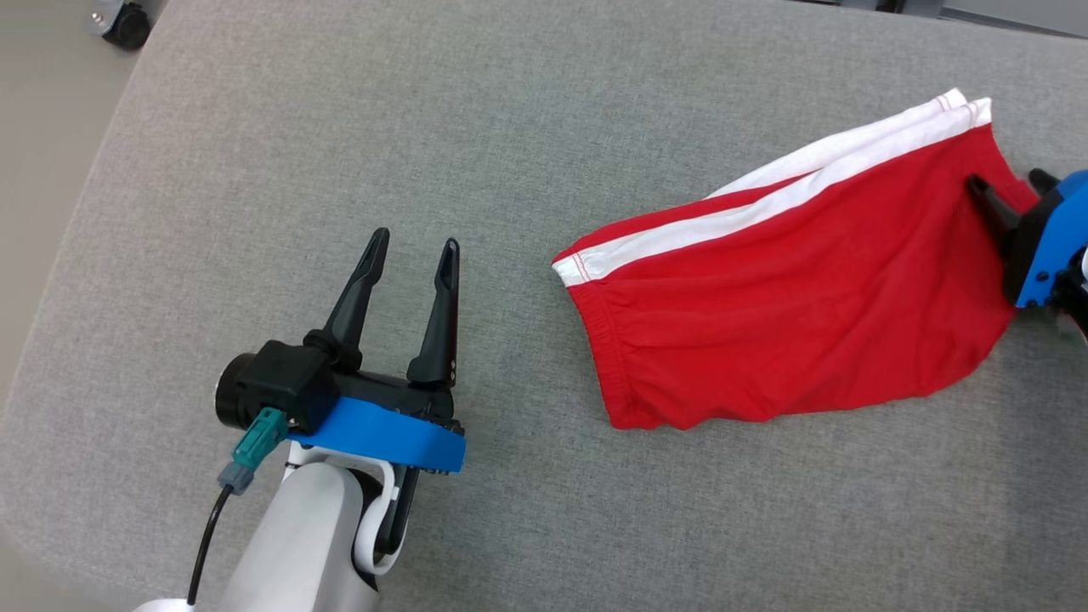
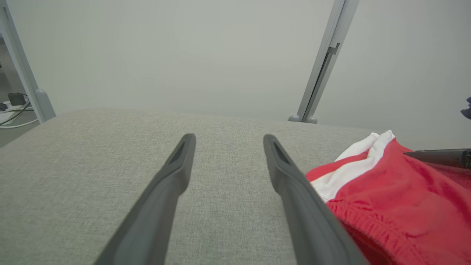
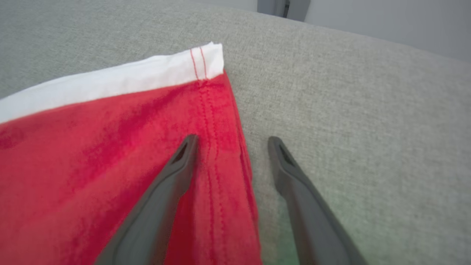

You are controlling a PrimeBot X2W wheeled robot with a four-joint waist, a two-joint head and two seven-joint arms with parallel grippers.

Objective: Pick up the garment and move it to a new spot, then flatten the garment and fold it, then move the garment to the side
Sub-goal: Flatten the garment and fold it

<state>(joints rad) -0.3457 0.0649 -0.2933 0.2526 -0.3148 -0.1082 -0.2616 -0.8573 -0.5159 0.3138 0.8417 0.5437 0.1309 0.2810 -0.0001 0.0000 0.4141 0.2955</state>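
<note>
Wide grey fabric surface (image 1: 340, 127). On its right part, red garment (image 1: 790, 314) with white side stripes, lying fairly flat, layers doubled, mildly rumpled. Left gripper (image 1: 416, 240) spread wide, empty, well apart from cloth. Right gripper (image 3: 232, 139) spread wide too, straddling the stitched hem (image 3: 208, 110), clamping nothing. Judged light, limp, clingy on this weave; likely to sag if lifted at one point. Best taken at that hem or elastic waistband (image 1: 599, 340), thicker and firmer there.

Red, white-striped garment (image 1: 790, 314), grey surface (image 1: 340, 153)
</note>
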